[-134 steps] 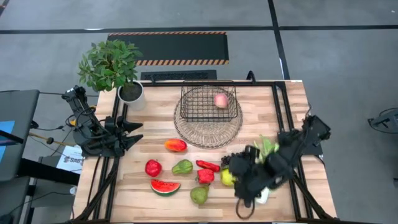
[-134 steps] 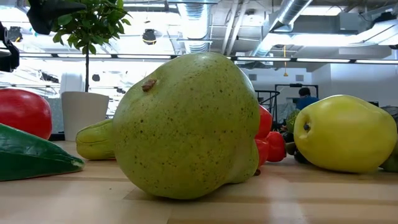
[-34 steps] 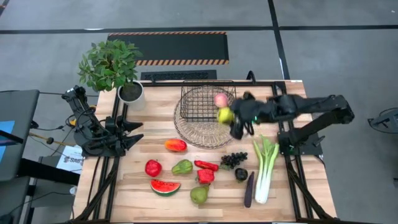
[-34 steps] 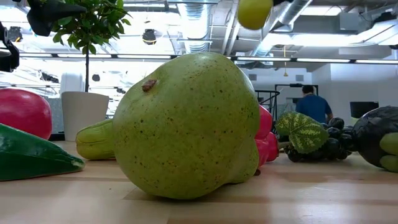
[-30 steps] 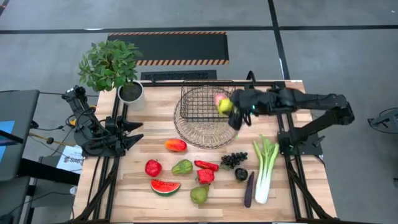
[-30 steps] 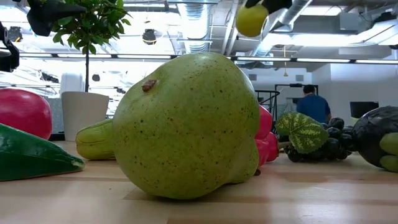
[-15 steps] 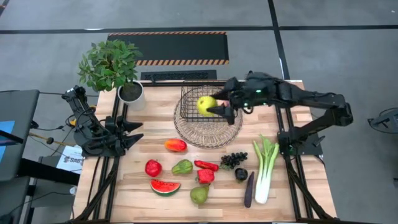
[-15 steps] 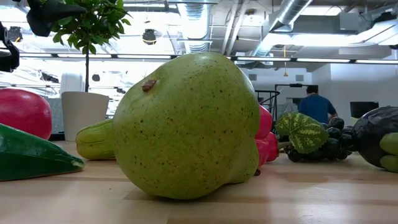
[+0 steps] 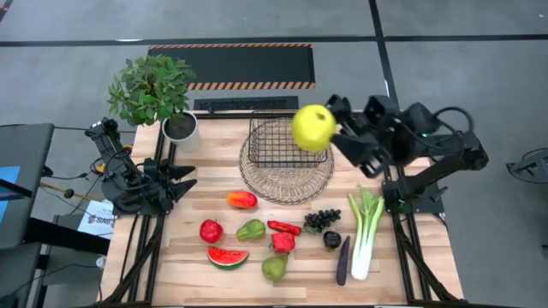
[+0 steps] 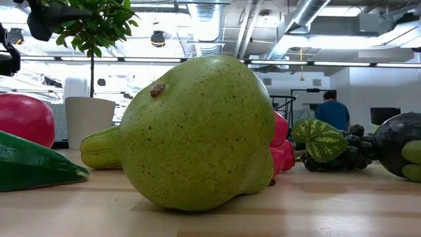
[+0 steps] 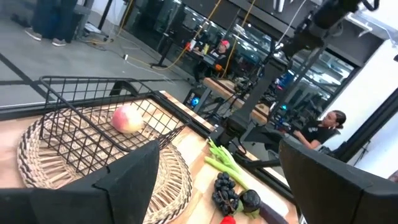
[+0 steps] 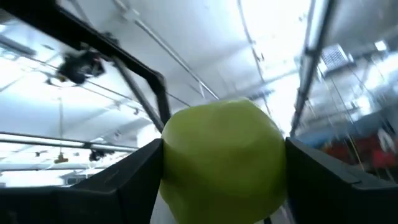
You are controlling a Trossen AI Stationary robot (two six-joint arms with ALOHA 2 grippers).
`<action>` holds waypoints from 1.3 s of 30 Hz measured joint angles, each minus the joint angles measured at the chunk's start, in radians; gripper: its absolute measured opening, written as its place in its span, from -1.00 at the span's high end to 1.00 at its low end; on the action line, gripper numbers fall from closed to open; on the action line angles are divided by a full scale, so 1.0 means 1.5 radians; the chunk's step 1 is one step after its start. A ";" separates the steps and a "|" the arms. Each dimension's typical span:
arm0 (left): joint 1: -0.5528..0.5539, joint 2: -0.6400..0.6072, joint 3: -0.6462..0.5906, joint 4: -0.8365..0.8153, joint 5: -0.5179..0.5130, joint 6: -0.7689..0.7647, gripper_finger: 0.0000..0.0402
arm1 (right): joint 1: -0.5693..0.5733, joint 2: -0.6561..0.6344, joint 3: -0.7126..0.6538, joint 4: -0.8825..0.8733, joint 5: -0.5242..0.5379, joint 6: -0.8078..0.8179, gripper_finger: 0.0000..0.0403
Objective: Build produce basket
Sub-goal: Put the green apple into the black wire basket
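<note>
The right pincer [image 9: 336,137] is raised high above the right edge of the basket [image 9: 288,142], its two fingers clamped on a yellow-green apple [image 9: 313,127]; in the right wrist view that apple [image 12: 224,163] fills the gap between the dark fingers [image 12: 130,180], with ceiling lights behind it (the pincer is tipped upward).

The basket of dark wire mesh sits on a round pale wicker tray [image 9: 285,178] at the far middle of the wooden surface [image 9: 193,253]. A peach [image 11: 127,118] lies inside the basket, toward its far right corner.

The left pincer [image 9: 184,181] waits at the left edge of the surface, fingers spread and holding nothing, near a leafy plant in a white pot [image 9: 180,127].

The remaining produce lies across the near half: a mango [image 9: 241,199], a red apple [image 9: 211,231], a watermelon slice [image 9: 227,256], a green pear [image 9: 251,229], a second green pear [image 9: 274,268] at the near edge, a chili [image 9: 285,228], dark grapes [image 9: 323,219], an eggplant [image 9: 342,260] and a leek [image 9: 365,231] at the right.
</note>
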 joint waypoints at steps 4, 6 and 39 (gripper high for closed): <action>0.000 0.000 0.000 0.000 0.000 -0.001 -0.57 | 0.037 -0.004 0.000 0.058 0.000 -0.035 -0.55; 0.000 0.000 0.000 0.000 0.000 -0.001 -0.57 | 0.049 -0.004 0.000 0.067 0.000 -0.039 -0.55; 0.000 0.000 0.000 -0.019 0.003 -0.005 -0.57 | -0.186 0.050 -0.062 -0.917 0.369 0.046 -0.55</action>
